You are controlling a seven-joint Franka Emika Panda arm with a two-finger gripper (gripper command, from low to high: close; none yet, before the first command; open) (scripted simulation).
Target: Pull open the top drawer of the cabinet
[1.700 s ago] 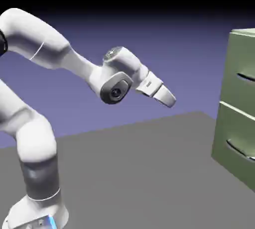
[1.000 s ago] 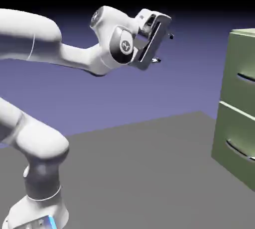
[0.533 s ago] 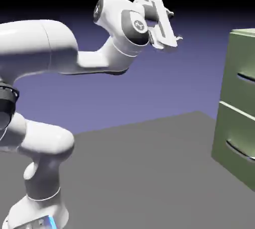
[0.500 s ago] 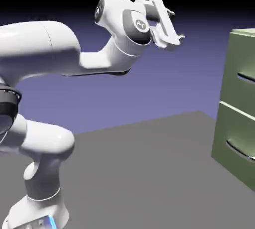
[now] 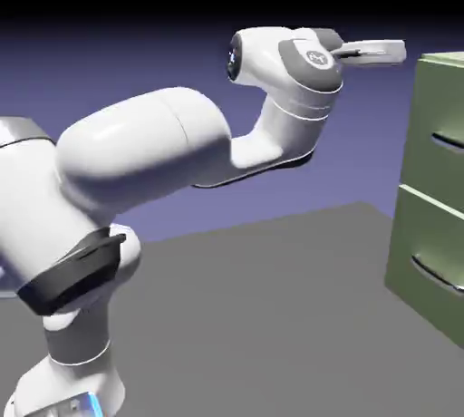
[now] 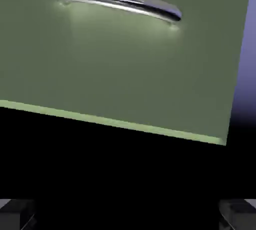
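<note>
Since the frames before, the arm (image 5: 154,148) has swung forward and stretched out toward the exterior view's right, and the gripper (image 5: 399,51), which half a second ago pointed up and off at an angle, now lies almost level, aimed at the cabinet (image 5: 435,198).

That cabinet stands at the right edge of the exterior view, olive green, with 2 drawer fronts in sight. Both sit flush with its body, so nothing of their insides shows and their contents cannot be told. The top drawer (image 5: 441,134) carries a thin curved handle (image 5: 448,141), and the lower drawer (image 5: 430,256) has a matching one (image 5: 437,276).

In the exterior view the gripper hangs just short of the cabinet's upper corner, apart from it, and higher than the top drawer's handle. Seen edge-on there, its spread cannot be judged. In the hand view the 2 grey fingertips (image 6: 17,213) show only as small corners at the bottom left and bottom right, far apart, with nothing between them, so the jaws stand wide and empty.

The hand view looks straight at the top drawer (image 6: 125,74), a flat green panel filling the upper part of the picture, with a pale lower edge and blackness under it. Its dark-and-silver handle (image 6: 120,2) runs across near the top, slightly tilted, well apart from the fingertips. A strip of blue-violet backdrop (image 6: 247,59) shows past the panel's right edge.
</note>
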